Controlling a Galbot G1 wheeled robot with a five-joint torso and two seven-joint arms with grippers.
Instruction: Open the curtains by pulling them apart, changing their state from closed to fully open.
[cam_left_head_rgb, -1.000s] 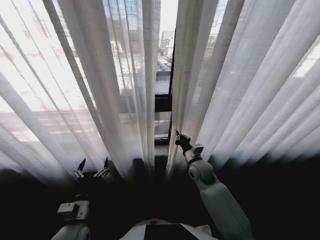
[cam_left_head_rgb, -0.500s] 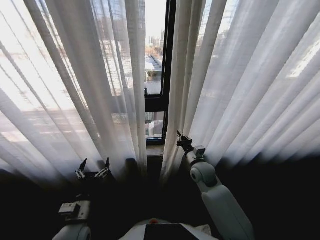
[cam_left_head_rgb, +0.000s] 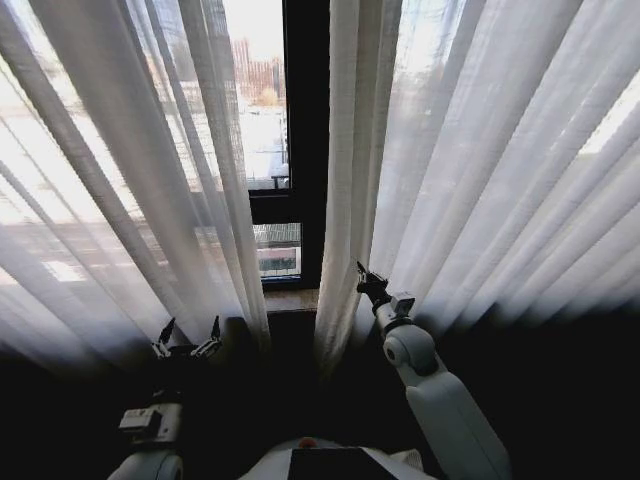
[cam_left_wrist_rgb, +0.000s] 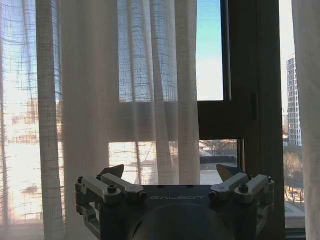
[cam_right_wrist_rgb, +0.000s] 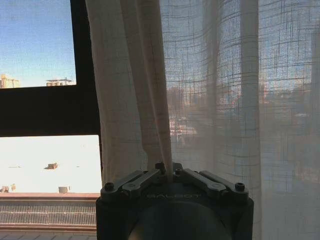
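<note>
Head view: curtains (cam_left_head_rgb: 470, 150) parted into two panels with a gap of dark window frame (cam_left_head_rgb: 305, 120) between them. Right gripper (cam_left_head_rgb: 366, 283) raised against the inner edge of the right-hand panel, that panel hanging directly above and outward of it. Left gripper (cam_left_head_rgb: 187, 335) low, fingers spread and empty, the left-hand panel's inner edge just ahead of it and slightly inboard, apparently not touching.

Left wrist view: left gripper (cam_left_wrist_rgb: 170, 175) wide open, nothing between the fingertips; left panel's pleats (cam_left_wrist_rgb: 125, 90) straight ahead beyond the fingers, bare glass and frame off to one side.

Right wrist view: right gripper (cam_right_wrist_rgb: 167, 170) pinched closed on a gathered fold of the right panel (cam_right_wrist_rgb: 145, 100), cloth rising straight up from between the fingertips, open window beside it.

Judged only partly open, with both panels covering much glass. To finish well: hold the pinch firm, drag outward low and level, avoid jerking so the sheer weave neither slips out nor strains at the rail; bring the open gripper onto the left panel's edge before pulling that side.
</note>
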